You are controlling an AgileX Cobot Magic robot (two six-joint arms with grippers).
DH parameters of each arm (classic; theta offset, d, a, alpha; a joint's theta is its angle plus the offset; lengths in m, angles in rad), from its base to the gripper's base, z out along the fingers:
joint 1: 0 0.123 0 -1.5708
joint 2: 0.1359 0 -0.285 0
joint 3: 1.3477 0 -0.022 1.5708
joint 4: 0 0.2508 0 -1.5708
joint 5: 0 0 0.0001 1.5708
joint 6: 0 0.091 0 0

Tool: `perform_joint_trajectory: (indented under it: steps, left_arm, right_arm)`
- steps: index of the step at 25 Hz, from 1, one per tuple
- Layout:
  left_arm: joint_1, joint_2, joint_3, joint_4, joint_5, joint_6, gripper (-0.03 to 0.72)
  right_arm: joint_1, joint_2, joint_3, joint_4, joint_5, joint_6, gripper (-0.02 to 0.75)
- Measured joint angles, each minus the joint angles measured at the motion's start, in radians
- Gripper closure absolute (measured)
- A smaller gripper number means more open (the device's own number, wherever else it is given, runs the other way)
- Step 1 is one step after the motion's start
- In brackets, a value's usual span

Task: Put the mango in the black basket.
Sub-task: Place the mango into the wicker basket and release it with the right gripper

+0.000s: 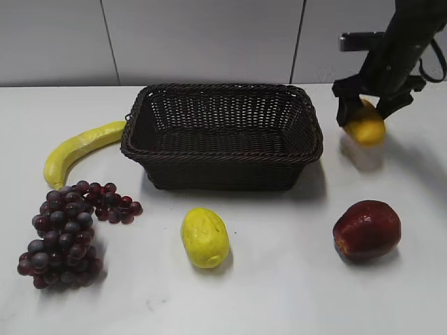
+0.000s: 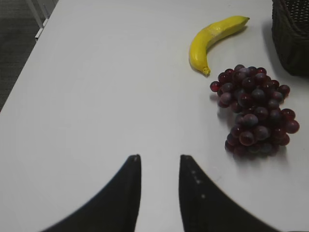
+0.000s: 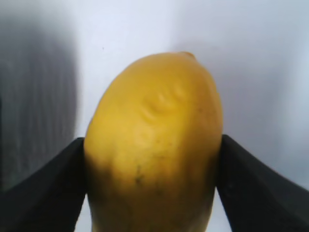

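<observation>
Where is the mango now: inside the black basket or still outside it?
Outside. The mango is clamped in the right gripper, right of the black basket, whose visible interior holds nothing.

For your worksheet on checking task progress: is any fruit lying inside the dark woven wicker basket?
No, the dark woven wicker basket shows only its bare woven floor.

In the exterior view the right gripper (image 1: 363,105) covers the top of the mango (image 1: 366,125) near the worktop's far right corner, and the arm above it runs out past the top edge. The right wrist view cuts off the mango's (image 3: 154,145) lower end and the outer parts of both fingers (image 3: 43,188). In the left wrist view only a corner of the black basket (image 2: 292,36) shows at the upper right, and the left gripper (image 2: 159,166) is cut by the bottom edge.
</observation>
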State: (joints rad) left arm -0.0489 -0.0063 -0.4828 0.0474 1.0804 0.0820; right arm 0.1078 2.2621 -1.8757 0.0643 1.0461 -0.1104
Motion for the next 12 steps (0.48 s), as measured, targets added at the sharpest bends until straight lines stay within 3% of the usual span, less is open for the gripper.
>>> perform_joint_trajectory:
  steps: [5, 12]
  left_arm:
    - [0.000, 0.000, 0.000, 0.000, 0.000, 0.000, 0.487]
    - [0.000, 0.000, 0.000, 0.000, 0.000, 0.000, 0.487]
  right_arm:
    - [0.019, -0.088, -0.083, 0.036, 0.048, 0.000, 0.158]
    - [0.169, -0.162, -0.094, 0.061, 0.049, 0.000, 0.159]
